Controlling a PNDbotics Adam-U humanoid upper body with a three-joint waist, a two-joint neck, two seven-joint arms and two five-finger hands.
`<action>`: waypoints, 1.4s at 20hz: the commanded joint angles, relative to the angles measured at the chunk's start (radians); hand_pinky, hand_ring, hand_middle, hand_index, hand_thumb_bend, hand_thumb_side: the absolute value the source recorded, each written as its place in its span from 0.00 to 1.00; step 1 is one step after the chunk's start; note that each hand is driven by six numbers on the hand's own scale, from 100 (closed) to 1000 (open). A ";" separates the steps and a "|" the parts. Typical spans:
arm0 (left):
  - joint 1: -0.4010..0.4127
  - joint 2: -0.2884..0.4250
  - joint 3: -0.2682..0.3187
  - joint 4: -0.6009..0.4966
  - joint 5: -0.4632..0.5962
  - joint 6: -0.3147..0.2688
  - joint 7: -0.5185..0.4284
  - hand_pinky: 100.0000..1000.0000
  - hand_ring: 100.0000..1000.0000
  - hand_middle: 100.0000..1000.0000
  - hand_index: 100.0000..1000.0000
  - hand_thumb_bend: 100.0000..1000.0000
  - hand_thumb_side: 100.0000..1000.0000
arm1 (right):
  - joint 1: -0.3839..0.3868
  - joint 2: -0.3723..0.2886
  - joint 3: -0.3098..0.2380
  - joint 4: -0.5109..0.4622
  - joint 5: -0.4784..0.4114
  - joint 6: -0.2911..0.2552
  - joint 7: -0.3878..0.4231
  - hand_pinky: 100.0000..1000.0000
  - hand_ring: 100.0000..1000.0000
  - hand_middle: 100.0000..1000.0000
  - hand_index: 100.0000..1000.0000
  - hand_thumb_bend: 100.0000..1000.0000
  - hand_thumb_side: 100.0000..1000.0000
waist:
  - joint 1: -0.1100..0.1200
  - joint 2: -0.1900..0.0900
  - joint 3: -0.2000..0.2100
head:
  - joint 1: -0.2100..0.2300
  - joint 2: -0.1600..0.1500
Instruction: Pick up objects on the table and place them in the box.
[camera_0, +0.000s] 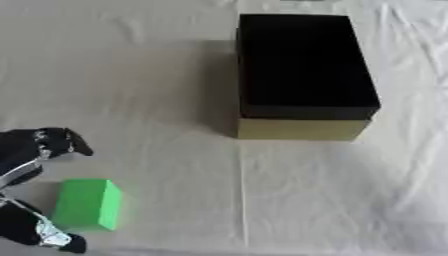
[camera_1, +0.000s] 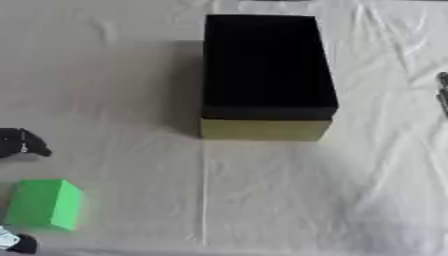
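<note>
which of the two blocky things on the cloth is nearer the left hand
The green block, near the lower left corner. It lies between the left hand's thumb and fingers, which are spread around it. The black-lined box stands far off, up and to the right.

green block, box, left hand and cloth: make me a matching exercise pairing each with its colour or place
Things:
1. block
2. box
3. left hand
4. cloth

Descriptions:
A. white, covers the table
B. black, at the left edge, around the green thing
C. green, lower left
D. dark inside, yellowish front wall, upper middle

Pairs: 1-C, 2-D, 3-B, 4-A
</note>
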 joint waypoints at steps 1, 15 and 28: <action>0.001 -0.001 -0.006 -0.014 -0.048 0.008 0.008 0.76 0.72 0.74 0.81 0.88 0.48 | -0.006 -0.015 -0.011 -0.020 -0.008 0.000 -0.002 0.86 0.77 0.79 0.82 0.00 1.00 | 0.001 -0.018 -0.002 | 0.006 0.008; 0.014 -0.015 -0.042 -0.014 -0.056 0.020 -0.063 0.75 0.72 0.74 0.80 0.79 0.39 | -0.011 -0.008 -0.009 -0.020 -0.018 -0.007 -0.004 0.86 0.77 0.79 0.82 0.00 1.00 | -0.002 -0.013 -0.008 | 0.011 0.005; 0.015 -0.033 -0.042 -0.014 -0.128 0.039 -0.080 0.71 0.69 0.71 0.76 0.62 0.42 | -0.009 -0.003 -0.011 -0.020 -0.021 -0.012 -0.007 0.86 0.77 0.79 0.82 0.00 1.00 | -0.004 -0.010 -0.016 | 0.014 -0.004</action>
